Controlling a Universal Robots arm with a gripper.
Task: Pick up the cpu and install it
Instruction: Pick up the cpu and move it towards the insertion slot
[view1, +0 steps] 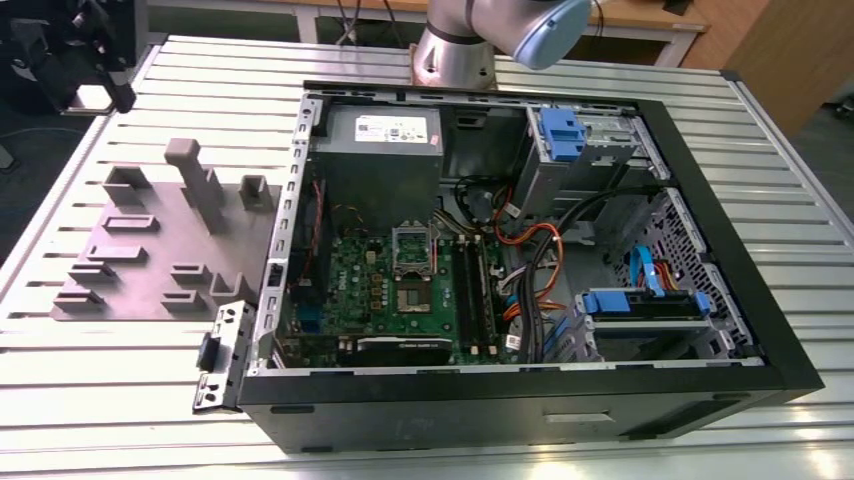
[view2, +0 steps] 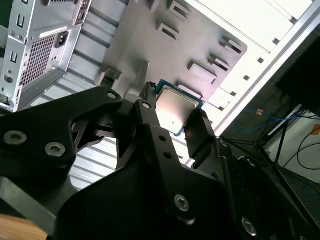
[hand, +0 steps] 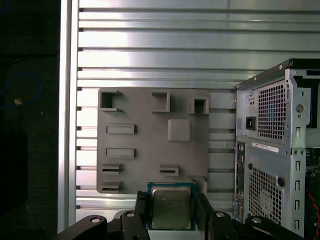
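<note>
Between the fingers (hand: 202, 210): the cpu (hand: 171, 207), a square chip with a silver-grey top and a blue-green rim, gripped by two opposite edges in both wrist views.
Hand: the hand (hand: 171, 216) is clamped on the cpu, one black finger on each side.
Behind the chip: a grey fixture plate (hand: 150, 145) with raised pockets and slots; the cpu is held apart from it, near one of its edges.
Desk: a slatted aluminium desk (view1: 781, 200) carries the plate and the computer case (view1: 534, 250).
Case: black, lying open in the middle of the exterior view, with the plate just beside it at the exterior view's left.
Inside the case: a green motherboard (view1: 400, 290) with its socket (view1: 415, 293) near the middle, a grey power supply (view1: 380, 160) above it in the frame, and blue drive brackets (view1: 562, 135) at the upper right.
In the way: the case walls ring the board; orange and black cables (view1: 527, 245) run just beside it.
Arm: its base (view1: 461, 50) stands at the top centre of the frame, behind the case.
Writing: a white label (view1: 394, 128) on the power supply and a white strip (hand: 263, 146) on the case's rear; the print is too small to tell.
</note>
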